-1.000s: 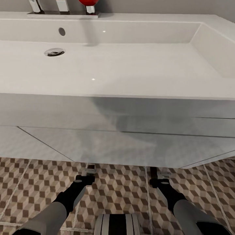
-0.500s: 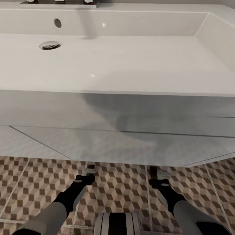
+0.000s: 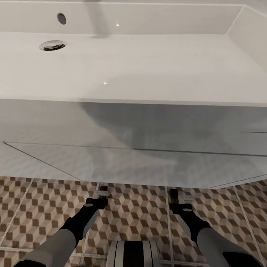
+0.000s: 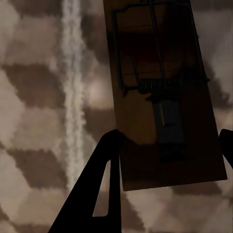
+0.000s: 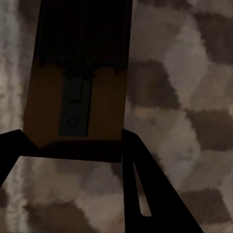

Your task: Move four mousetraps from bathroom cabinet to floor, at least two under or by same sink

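Left claw (image 4: 167, 145) clamps mousetrap (image 4: 162, 92) by short end, long axis running straight out past fingers; bathroom floor (image 3: 137, 211) close below, sink (image 3: 148, 66) overhead. Right claw (image 5: 73, 145) likewise grips second mousetrap (image 5: 80, 82).

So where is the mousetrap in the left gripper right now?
In the left wrist view the mousetrap sits between the left gripper fingers above the patterned bathroom floor; the head view puts that gripper at the sink vanity's front edge.
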`<state>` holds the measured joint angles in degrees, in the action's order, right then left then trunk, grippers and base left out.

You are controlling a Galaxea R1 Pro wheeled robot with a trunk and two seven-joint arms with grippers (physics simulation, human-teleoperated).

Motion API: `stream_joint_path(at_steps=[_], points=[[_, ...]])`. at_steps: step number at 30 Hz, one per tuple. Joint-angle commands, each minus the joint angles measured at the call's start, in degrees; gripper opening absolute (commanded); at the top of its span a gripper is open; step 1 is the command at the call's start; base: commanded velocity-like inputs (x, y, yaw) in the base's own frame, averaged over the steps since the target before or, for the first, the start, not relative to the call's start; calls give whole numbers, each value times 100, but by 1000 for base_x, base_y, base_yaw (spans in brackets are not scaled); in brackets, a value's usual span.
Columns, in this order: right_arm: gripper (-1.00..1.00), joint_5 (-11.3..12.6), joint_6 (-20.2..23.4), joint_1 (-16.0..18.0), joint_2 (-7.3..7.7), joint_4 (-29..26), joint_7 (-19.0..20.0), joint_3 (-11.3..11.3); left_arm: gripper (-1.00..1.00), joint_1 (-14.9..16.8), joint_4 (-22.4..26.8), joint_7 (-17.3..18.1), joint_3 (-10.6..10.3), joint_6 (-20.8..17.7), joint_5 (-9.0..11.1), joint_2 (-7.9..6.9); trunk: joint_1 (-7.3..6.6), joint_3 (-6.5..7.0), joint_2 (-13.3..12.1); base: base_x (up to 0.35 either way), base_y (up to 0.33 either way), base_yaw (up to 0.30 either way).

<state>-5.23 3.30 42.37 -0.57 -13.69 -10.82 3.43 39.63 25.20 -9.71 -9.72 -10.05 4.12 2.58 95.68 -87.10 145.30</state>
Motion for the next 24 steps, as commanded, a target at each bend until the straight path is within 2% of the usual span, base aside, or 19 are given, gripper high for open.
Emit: stream_joint_path(at_steps=[1, 8, 14, 24], points=[[-100, -36, 31, 0, -5, -11, -8, 35, -100, 1, 15, -48, -47, -32, 35, -7, -1, -3, 1, 0, 0, 0], [-100, -39, 25, 0, -5, -11, -8, 35, -100, 1, 27, -53, -46, 1, 30, -8, -1, -3, 1, 0, 0, 0], [-100, -39, -12, 0, -5, -11, -8, 36, -100, 1, -61, -56, -59, 652, 56, 1, -1, -3, 1, 0, 0, 0], [-100, -32, -65, 0, -23, -11, -36, 28, -100, 1, -204, -55, -57, 848, 73, -9, -1, -3, 1, 0, 0, 0]])
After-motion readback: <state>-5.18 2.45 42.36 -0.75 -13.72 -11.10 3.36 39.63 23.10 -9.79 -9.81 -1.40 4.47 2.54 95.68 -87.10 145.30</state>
